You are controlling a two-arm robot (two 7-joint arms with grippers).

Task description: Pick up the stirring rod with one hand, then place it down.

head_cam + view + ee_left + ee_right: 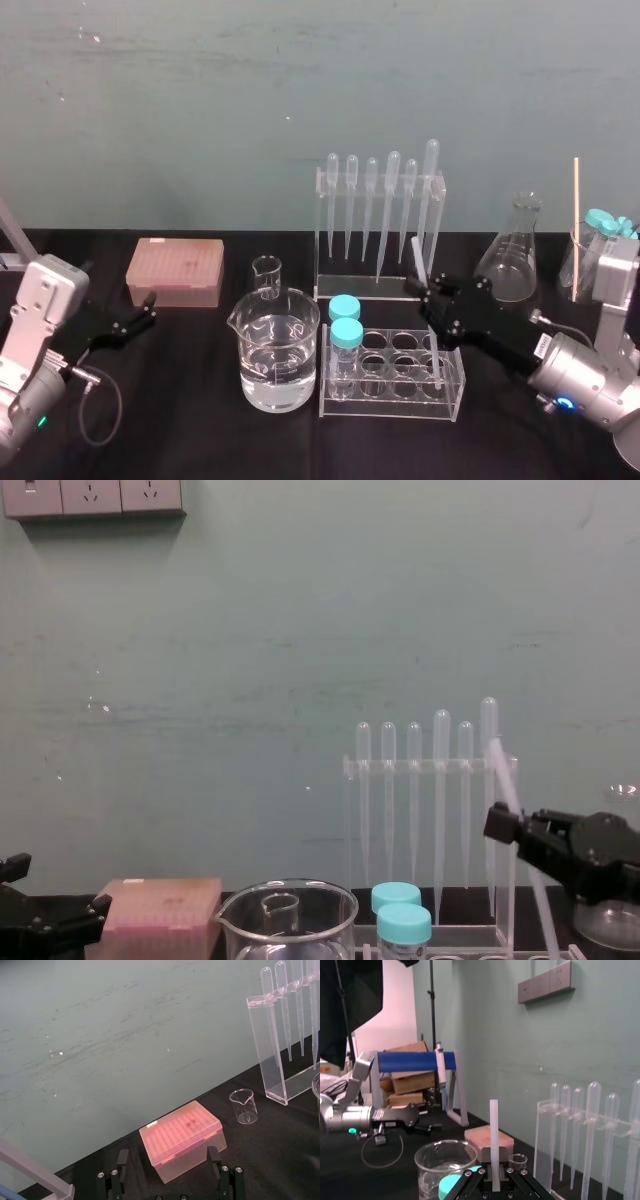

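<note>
Above the test-tube rack (390,408), right of centre: right gripper (429,291) pinching the tilted stirring rod (417,255) (left gripper (140,318) parked far left, spread). Could snag its lower end on the rack wall while lowering, levering it loose or tipping the rack.

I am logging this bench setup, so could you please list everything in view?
stirring rod: one, translucent white, in the right gripper
pipettes: six, clear, hanging in the pipette rack
pipette rack: one, clear, centre back
large beaker: one, clear, part filled, centre front
small beaker: one, clear, behind the large beaker
box: one, pink, back left
tube rack: one, clear, beside the large beaker
capped tubes: two, teal caps, tube rack's left end
conical flask: one, clear, back right
wooden stick: one, tan, far right
table: one, black, under everything
left gripper: one, black, open, at left
right gripper: one, black, shut on the stirring rod, over the tube rack
</note>
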